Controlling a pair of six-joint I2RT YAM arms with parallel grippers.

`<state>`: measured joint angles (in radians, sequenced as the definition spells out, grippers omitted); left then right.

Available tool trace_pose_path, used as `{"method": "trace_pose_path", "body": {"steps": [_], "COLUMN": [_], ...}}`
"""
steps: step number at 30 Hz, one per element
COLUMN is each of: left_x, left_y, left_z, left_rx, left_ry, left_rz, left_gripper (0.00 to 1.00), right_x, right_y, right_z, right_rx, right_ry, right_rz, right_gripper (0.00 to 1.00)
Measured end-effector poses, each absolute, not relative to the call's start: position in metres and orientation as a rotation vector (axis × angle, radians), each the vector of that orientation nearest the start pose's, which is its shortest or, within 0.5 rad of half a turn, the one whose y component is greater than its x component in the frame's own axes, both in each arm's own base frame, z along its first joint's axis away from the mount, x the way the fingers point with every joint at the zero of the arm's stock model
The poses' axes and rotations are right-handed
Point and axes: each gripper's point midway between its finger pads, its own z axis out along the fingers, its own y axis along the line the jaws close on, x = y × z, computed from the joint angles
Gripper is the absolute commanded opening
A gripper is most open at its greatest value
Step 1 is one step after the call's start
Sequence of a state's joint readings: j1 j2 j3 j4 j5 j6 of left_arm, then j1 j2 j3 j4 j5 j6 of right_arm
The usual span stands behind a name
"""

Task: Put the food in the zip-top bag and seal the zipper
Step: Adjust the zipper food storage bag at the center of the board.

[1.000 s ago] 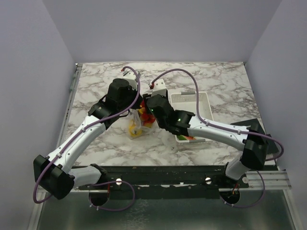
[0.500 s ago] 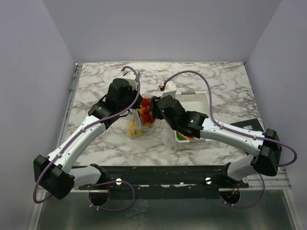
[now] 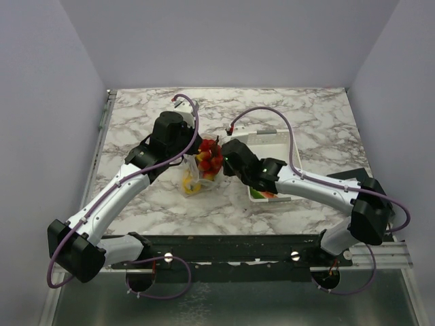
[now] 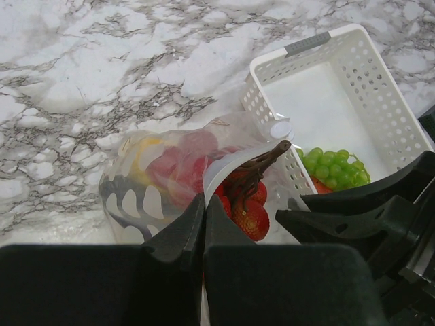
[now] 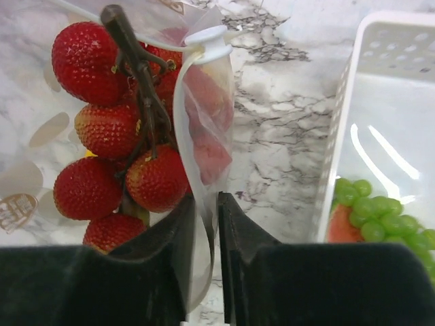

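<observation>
The zip-top bag [image 4: 146,197] is being held at the marble table [image 4: 81,75], just beside the white slotted basket [image 4: 333,81]. One side of its mouth is being pinched by the left gripper [image 4: 204,204], whose jaws are clenched on the thin film. The other side is being gripped by the right gripper [image 5: 206,204], its jaws clamped with only plastic between them. Between the two grips the mouth is being pulled open, and the zipper [image 4: 228,163] is being bowed into a whitish curve. The bunch of red lychees [image 5: 115,136] is being cradled in that opening, with its brown stem poking out above the rim. Yellow and red pieces are being shown only as blurs through the film lower in the bag. The green grapes [image 5: 370,210] and a red-orange piece [image 5: 342,229] are being left lying in the basket.
</observation>
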<state>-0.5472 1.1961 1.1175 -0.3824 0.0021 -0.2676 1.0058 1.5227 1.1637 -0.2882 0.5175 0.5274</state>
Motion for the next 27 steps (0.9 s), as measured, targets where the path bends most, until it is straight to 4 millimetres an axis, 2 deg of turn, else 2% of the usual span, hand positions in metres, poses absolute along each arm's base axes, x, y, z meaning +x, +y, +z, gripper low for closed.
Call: {"method": "trace_pose_path", "body": {"steps": [1,2,8,12,16,20,23,27], "left_x": [0.317,0.317,0.315,0.311,0.309,0.303,0.3,0.3], "left_y": [-0.206,-0.206,-0.204,-0.197,-0.185,-0.175,-0.168,-0.165], "left_z": [0.253,0.253,0.25,0.25,0.271,0.306,0.333,0.348], "left_rx": [0.291,0.293,0.311,0.308,0.278,0.246,0.224,0.207], "left_ry": [2.05,2.049,2.059,2.093,2.09,2.048,2.002,1.975], "left_rz": [-0.51,-0.509,-0.492,-0.453,-0.406,-0.385,-0.382,-0.372], "left_gripper": [0.02,0.02,0.02,0.02,0.03,0.03,0.03,0.03], "right_x": [0.285,0.285,0.285,0.286,0.287,0.286,0.287,0.29], "right_y": [0.323,0.323,0.326,0.332,0.338,0.339,0.338,0.337], "right_z": [0.173,0.171,0.177,0.206,0.248,0.278,0.283,0.273], "right_rx": [-0.234,-0.234,-0.255,-0.295,-0.308,-0.314,-0.319,-0.334], "right_ry": [2.136,2.142,2.143,2.112,2.044,1.988,1.976,2.001], "right_rz": [0.331,0.332,0.344,0.379,0.442,0.487,0.487,0.47], "right_gripper": [0.04,0.01,0.01,0.01,0.01,0.01,0.01,0.01]}}
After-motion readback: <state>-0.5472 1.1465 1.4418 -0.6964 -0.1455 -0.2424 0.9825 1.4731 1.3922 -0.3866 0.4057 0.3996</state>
